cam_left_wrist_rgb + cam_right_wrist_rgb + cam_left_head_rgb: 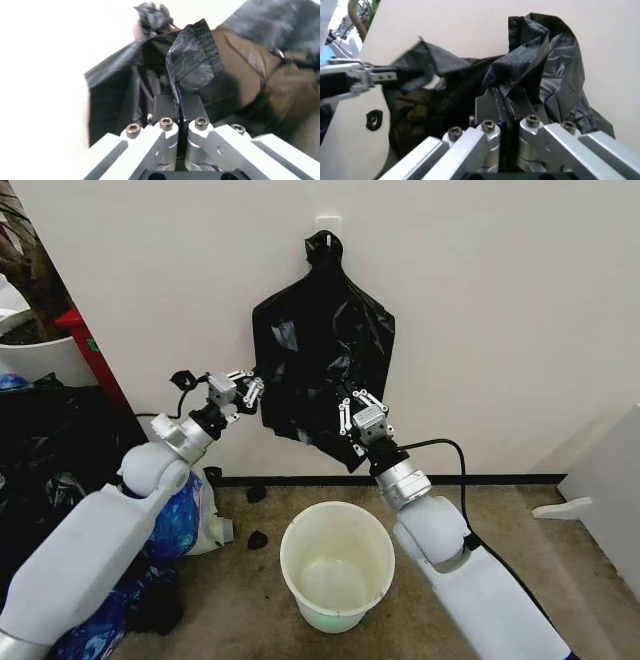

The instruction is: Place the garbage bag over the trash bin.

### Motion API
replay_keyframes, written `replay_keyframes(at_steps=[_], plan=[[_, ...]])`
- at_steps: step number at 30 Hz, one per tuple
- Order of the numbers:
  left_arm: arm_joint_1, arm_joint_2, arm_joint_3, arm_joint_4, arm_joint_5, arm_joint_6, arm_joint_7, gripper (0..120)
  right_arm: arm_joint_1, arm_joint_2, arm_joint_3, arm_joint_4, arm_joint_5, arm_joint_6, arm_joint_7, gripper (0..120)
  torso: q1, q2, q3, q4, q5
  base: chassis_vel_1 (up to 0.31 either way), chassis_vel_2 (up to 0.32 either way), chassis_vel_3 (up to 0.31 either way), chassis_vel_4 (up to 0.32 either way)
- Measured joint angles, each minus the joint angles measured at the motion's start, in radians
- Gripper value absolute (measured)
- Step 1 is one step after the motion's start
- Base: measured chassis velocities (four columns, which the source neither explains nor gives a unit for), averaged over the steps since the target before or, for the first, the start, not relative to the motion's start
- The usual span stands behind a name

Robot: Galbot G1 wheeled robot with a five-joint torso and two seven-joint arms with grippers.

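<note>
Black and wrinkled, the garbage bag (322,355) hangs on the wall above the trash bin (336,565), and we see our left pincer (252,392) and right pincer (357,406) each clamped on its plastic, the bag's mouth hidden behind folds.

I'm seeing even, soft light; the plain white wall (45,75) is blowing out, wrist views blurring.

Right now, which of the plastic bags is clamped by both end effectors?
The black bag hanging on the wall: left end effector and right end effector pinch its lower edges. The blue bag lies untouched on the floor.
</note>
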State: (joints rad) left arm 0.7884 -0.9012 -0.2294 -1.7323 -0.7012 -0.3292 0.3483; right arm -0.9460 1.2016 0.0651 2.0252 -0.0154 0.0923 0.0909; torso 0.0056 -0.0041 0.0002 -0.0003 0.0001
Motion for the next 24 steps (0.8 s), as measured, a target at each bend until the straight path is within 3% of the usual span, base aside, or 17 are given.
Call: replay_keyframes(at_steps=[9, 14, 18, 24], plan=[[0.113, -0.06, -0.112, -0.084, -0.109, 0.0, -0.005, 0, -0.053, -0.034, 0.009, 0.064, 0.156, -0.006, 0.068, 0, 0.0, 0.0, 0.0, 0.0002, 0.0004, 0.0, 0.0, 0.0, 0.0], [0.223, -0.071, -0.186, -0.157, -0.099, -0.026, 0.016, 0, -0.235, -0.128, -0.017, 0.227, 0.303, -0.003, 0.146, 0, 0.0, 0.0, 0.0, 0.0, 0.0002, 0.0, 0.0, 0.0, 0.0], [0.302, -0.06, -0.222, -0.192, -0.082, -0.048, 0.028, 0, -0.351, -0.171, -0.034, 0.311, 0.31, 0.033, 0.158, 0, 0.0, 0.0, 0.0, -0.0008, 0.0001, 0.0, 0.0, 0.0, 0.0], [0.484, 0.006, -0.287, -0.25, -0.02, -0.118, 0.038, 0, -0.506, -0.182, -0.026, 0.386, 0.242, 0.126, 0.109, 0, 0.0, 0.0, 0.0, 0.0004, 0.0, 0.0, 0.0, 0.0, 0.0]])
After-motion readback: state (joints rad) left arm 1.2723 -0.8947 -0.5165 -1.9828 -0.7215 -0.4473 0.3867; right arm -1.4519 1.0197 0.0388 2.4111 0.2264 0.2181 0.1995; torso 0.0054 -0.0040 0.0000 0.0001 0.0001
